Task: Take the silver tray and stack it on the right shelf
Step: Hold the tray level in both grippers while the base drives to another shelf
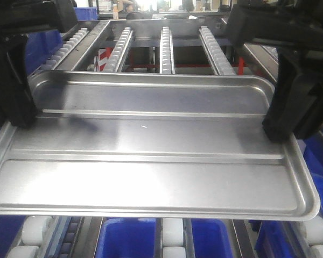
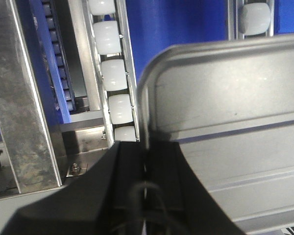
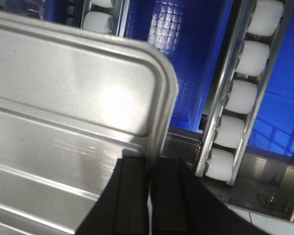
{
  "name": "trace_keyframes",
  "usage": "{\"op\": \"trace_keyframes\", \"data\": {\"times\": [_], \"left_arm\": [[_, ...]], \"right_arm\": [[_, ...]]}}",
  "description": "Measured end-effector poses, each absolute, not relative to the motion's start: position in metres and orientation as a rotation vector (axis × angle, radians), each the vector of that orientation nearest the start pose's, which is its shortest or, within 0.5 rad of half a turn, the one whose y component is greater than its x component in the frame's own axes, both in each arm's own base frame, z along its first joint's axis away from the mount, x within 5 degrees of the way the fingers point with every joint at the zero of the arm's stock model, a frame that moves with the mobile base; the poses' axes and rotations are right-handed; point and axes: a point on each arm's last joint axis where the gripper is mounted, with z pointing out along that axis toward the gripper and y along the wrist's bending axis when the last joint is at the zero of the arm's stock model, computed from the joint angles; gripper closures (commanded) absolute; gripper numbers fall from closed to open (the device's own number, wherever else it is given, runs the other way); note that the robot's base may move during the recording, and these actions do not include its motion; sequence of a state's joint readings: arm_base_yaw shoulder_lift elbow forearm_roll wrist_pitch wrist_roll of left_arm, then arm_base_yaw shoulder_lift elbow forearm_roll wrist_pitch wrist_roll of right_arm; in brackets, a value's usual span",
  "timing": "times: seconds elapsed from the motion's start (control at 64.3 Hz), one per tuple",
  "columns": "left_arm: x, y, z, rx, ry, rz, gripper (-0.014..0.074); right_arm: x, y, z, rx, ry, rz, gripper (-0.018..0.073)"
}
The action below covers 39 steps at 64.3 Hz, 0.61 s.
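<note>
The left hand (image 2: 147, 169) was closed on the left rim of the silver tray (image 1: 151, 145), pinching the edge. The right hand (image 3: 151, 176) was clamped the same way on the right rim. The tray was shiny, with rounded corners, a low raised rim and two long ridges across its floor. It lay over the shelf (image 1: 167, 51), whose lanes of white rollers (image 2: 113, 73) ran on toward 12 o'clock. Contact with the rollers could not be determined. Blue bins (image 1: 130, 236) showed beneath at 6 o'clock.
</note>
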<state>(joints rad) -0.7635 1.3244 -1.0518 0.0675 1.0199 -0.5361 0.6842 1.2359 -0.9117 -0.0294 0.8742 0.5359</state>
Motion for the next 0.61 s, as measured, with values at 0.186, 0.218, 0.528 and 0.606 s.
{"op": "trace_keyframes", "data": {"times": [0.186,0.218,0.528,0.606], "left_arm": [[0.1853,-0.1701,0.2968,0.352,2.781,-0.242,0.0689],[0.1853,-0.1701,0.2968,0.352,2.781,-0.242,0.0689],[0.1852,-0.1700,0.2968,0.352,2.782,-0.240,0.0689],[0.1852,-0.1700,0.2968,0.352,2.782,-0.240,0.0689]], "right_arm": [[0.1817,0.1456,0.2833,-0.221,2.721,0.336,0.0503],[0.1817,0.1456,0.2833,-0.221,2.721,0.336,0.0503],[0.1817,0.1456,0.2833,-0.221,2.721,0.336,0.0503],[0.1817,0.1456,0.2833,-0.221,2.721,0.336,0.0503]]}}
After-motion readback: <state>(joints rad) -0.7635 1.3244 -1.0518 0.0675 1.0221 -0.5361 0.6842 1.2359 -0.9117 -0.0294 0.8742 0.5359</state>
